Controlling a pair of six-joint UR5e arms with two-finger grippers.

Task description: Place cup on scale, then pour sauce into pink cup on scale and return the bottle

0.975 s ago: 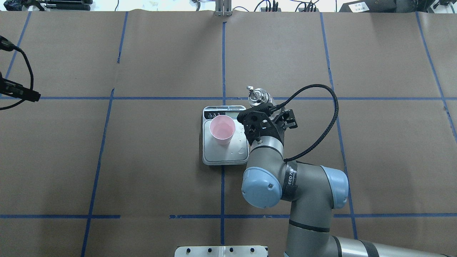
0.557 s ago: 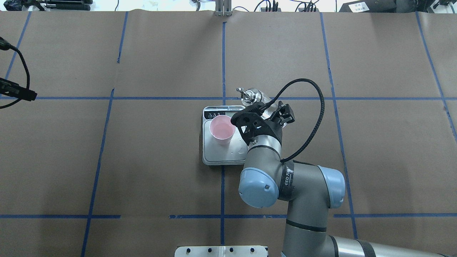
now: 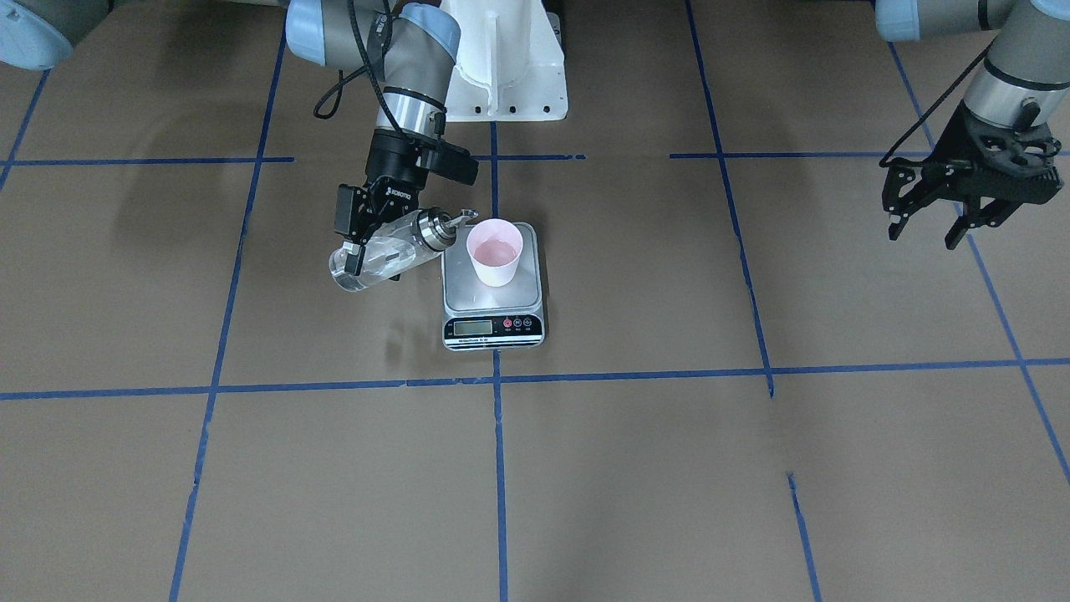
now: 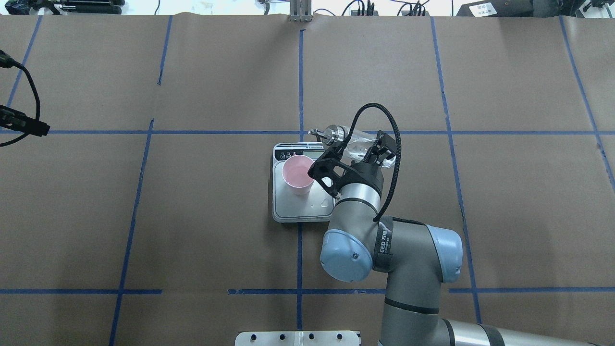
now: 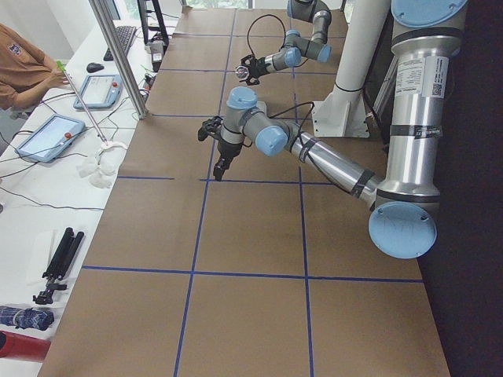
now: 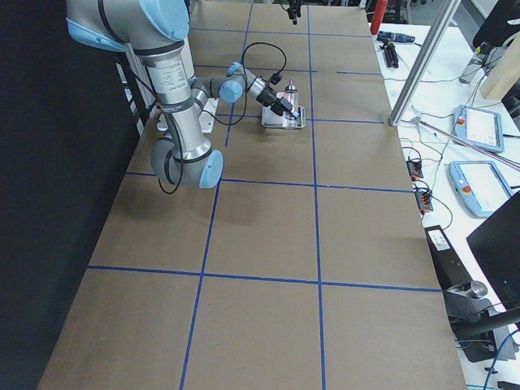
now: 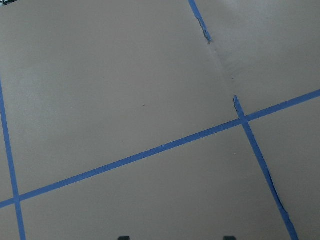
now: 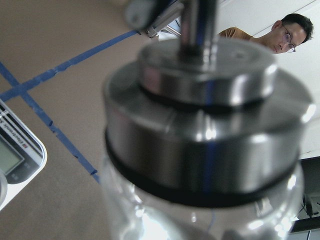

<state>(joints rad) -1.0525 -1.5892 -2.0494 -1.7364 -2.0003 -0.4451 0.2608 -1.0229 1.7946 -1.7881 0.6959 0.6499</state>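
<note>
bottle (image 3: 399,247) tilted in right claw (image 3: 359,252) | grip hidden overhead | scale (image 3: 456,289) display unreadable

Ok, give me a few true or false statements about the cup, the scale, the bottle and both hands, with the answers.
1. The cup stands upright on the scale. True.
2. The bottle stands upright on the table. False: the right hand holds it off the table, tilted, with the spout pointing toward the cup.
3. The left hand grips the cup. False: it is open and empty, well away from the scale.
4. The scale's display faces away from the robot's base. True.
</note>
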